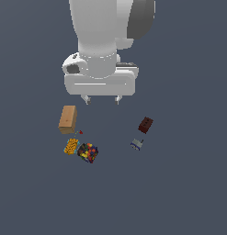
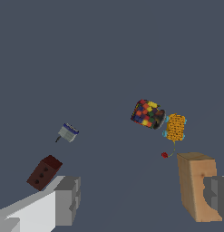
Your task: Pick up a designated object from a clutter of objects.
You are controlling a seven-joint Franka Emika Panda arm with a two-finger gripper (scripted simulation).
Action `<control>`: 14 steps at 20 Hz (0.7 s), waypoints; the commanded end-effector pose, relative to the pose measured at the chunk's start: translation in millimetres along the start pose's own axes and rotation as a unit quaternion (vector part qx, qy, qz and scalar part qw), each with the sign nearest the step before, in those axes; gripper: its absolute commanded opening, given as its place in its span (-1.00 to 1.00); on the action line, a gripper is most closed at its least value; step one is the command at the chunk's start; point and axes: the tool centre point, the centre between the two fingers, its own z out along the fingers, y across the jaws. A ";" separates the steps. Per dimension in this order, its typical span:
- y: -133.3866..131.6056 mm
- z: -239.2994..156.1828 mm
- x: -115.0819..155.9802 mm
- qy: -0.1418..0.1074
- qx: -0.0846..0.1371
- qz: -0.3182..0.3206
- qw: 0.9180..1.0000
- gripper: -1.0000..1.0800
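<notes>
The designated object, a small dark box (image 1: pixel 88 152) (image 2: pixel 148 113) dotted red, yellow, orange and blue, lies on the floor among the clutter, touching a yellow-orange patterned box (image 1: pixel 71 146) (image 2: pixel 176 127). My gripper (image 1: pixel 102 99) (image 2: pixel 143 199) hangs open above the floor, behind the clutter in the exterior view, with nothing between its fingers (image 2: pixel 68 199). The dark box sits well in front of it, toward the exterior view's left.
A plain tan box (image 1: pixel 68 119) (image 2: pixel 197 185) lies by one fingertip. A tiny red bit (image 1: pixel 81 132) (image 2: pixel 164 155) sits beside it. A dark red-brown block (image 1: pixel 145 125) (image 2: pixel 44 172) and a small grey-blue piece (image 1: pixel 137 144) (image 2: pixel 68 132) lie toward the exterior view's right.
</notes>
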 end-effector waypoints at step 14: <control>22.4 52.8 24.0 -0.006 -0.003 -0.147 0.989 0.92</control>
